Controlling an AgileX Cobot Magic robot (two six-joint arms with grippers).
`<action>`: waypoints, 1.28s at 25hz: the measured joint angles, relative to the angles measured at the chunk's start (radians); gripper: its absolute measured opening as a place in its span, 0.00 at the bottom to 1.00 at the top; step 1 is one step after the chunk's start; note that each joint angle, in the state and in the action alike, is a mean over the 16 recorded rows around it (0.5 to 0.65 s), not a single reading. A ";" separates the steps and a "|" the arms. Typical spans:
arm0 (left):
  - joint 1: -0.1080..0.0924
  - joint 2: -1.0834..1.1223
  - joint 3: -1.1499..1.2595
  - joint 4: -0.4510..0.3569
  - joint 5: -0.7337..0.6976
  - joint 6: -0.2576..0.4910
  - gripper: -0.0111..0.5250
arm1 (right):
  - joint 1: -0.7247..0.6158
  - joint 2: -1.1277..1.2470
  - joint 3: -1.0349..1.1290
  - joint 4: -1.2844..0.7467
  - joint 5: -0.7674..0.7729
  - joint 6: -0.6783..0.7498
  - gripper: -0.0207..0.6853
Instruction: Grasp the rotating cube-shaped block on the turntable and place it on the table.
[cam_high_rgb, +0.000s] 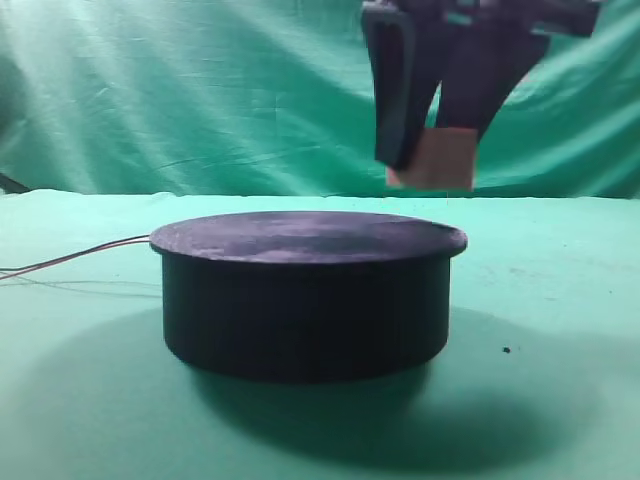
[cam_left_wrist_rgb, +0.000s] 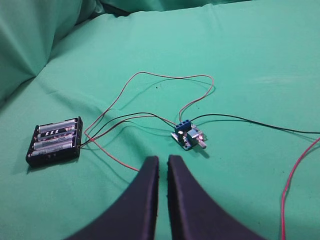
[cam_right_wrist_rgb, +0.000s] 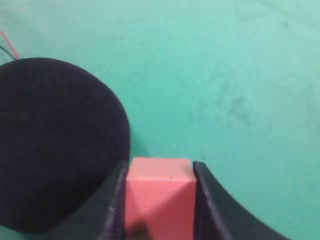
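Left of the turntable (cam_high_rgb: 305, 290), thin wires (cam_high_rgb: 75, 258) trail off across the table (cam_high_rgb: 560, 300). Over on the left wrist view: one battery holder (cam_left_wrist_rgb: 55, 141), one small control board (cam_left_wrist_rgb: 188, 136), and the left gripper (cam_left_wrist_rgb: 163, 167) with jaws pressed nearly together on nothing. No lettering is readable. Up past the turntable's right rim, the right gripper (cam_high_rgb: 432, 150) pinches the one block (cam_high_rgb: 440, 160), well clear of the disc top. Open green cloth spreads right of the turntable.
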 joint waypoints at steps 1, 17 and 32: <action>0.000 0.000 0.000 0.000 0.000 0.000 0.02 | -0.009 -0.009 0.019 0.006 -0.008 -0.005 0.35; 0.000 0.000 0.000 0.000 0.000 0.000 0.02 | -0.049 -0.028 0.211 0.088 -0.182 -0.044 0.57; 0.000 0.000 0.000 0.000 0.000 0.000 0.02 | -0.049 -0.563 0.276 0.053 0.038 0.021 0.07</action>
